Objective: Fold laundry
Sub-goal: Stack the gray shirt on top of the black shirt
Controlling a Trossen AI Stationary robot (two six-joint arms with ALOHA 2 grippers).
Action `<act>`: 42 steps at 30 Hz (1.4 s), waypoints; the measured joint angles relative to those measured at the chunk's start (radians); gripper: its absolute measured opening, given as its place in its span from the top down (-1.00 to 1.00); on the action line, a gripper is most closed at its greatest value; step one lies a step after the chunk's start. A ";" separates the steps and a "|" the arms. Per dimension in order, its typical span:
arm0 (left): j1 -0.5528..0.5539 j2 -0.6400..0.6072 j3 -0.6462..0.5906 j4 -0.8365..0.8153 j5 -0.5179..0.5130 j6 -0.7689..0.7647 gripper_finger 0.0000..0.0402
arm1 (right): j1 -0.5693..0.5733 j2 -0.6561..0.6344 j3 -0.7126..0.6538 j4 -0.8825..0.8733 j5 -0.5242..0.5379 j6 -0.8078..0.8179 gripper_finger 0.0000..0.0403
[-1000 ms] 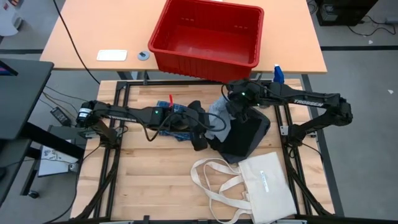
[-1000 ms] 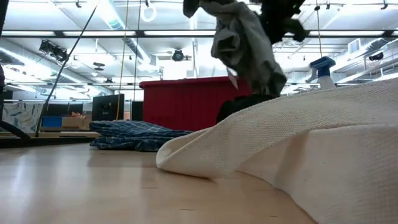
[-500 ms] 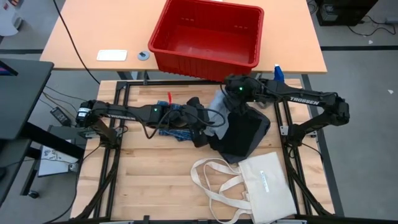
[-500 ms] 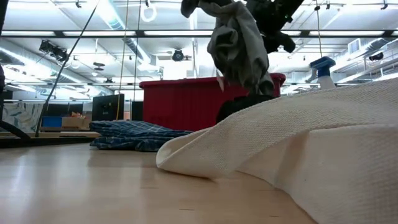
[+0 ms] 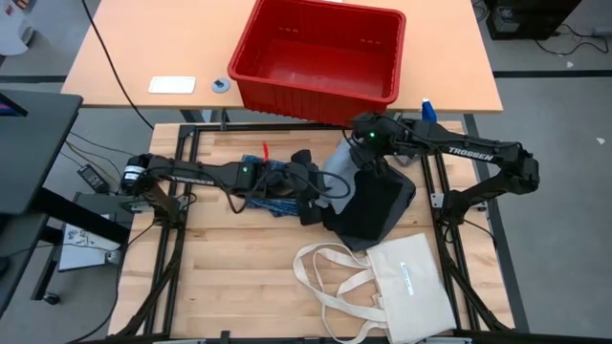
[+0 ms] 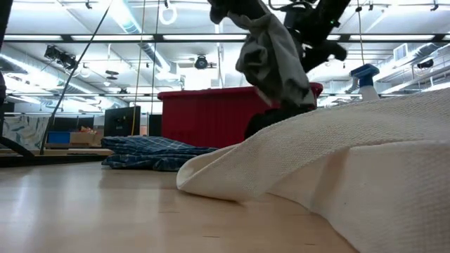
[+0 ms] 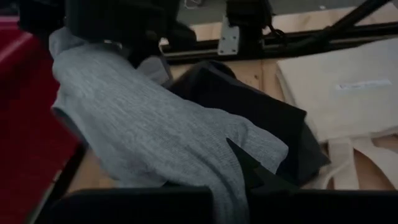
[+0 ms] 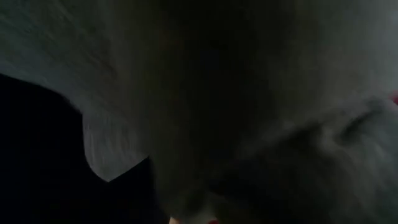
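A light blue-grey garment hangs above the table's middle, and my left gripper is shut on it. The low view shows it drooping over a black piece that lies on the table. My right gripper stands open right beside the hanging garment, on its far right side. Whether it touches the cloth I cannot tell, and cloth fills its wrist view. A blue-white plaid piece lies flat under my left arm. My left gripper holds the light blue-grey garment by a bunched part pinched between its two fingers, coming level from the table's left. How many layers it has I cannot tell. The cloth hangs slack below the fingers, and its lower end reaches down to the black piece.
A cream tote bag with long handles lies at the near right and fills the low view's foreground. A red bin stands on the far table, with a spray bottle to its right.
My right gripper has opened and let go of the light blue-grey garment. It has drawn a little toward the far right and tipped. The garment stays hanging from my left gripper, and its right part has sagged.
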 joint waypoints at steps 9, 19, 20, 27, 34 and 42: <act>0.019 0.007 0.062 -0.046 0.064 0.015 0.94 | 0.000 0.000 0.002 -0.076 -0.030 0.092 -0.33; -0.045 0.199 0.056 0.056 0.066 -0.018 0.94 | 0.003 0.000 -0.086 -0.279 -0.010 0.249 -0.33; -0.047 0.212 0.056 0.053 0.066 -0.029 0.94 | 0.005 0.000 -0.087 -0.301 -0.003 0.267 -0.33; -0.067 0.228 0.056 0.133 0.081 -0.029 0.94 | 0.002 -0.018 -0.088 -0.425 0.056 0.354 -0.33; -0.066 0.264 0.058 0.267 0.114 0.021 0.94 | 0.011 -0.040 -0.081 -0.618 0.084 0.461 -0.33; -0.034 0.385 0.060 0.443 0.118 0.046 0.93 | 0.038 -0.125 -0.042 -0.656 0.066 0.691 -0.33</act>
